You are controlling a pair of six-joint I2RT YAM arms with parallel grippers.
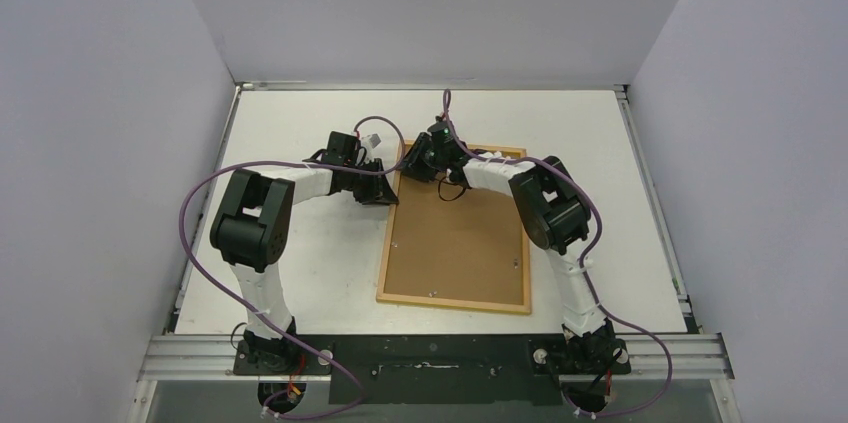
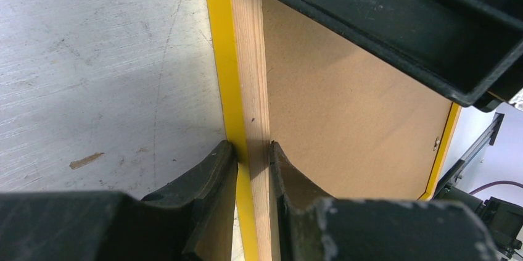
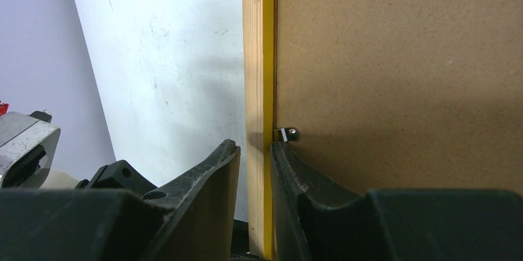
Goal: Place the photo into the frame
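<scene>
The frame lies back-up on the white tabletop, a little toward 3 o'clock from the middle in the top view, with its long sides running 12 to 6. Its light-wood back faces up, and the brown backing board fills the opening. A bright yellow strip shows along the rail's outer side in the left wrist view and along its inner lip in the right wrist view.

Both arms meet at the frame's 10 to 11 o'clock corner. The left claw straddles the long rail on the 9 o'clock side. Its fingers are closed to the rail's width, one against the yellow edge and the other at the seam where wood meets board. The right claw sits on the same long rail near its far corner, narrowed the same way with wood between its fingers. A small metal tab lies on the board, just beside its inner finger.
</scene>
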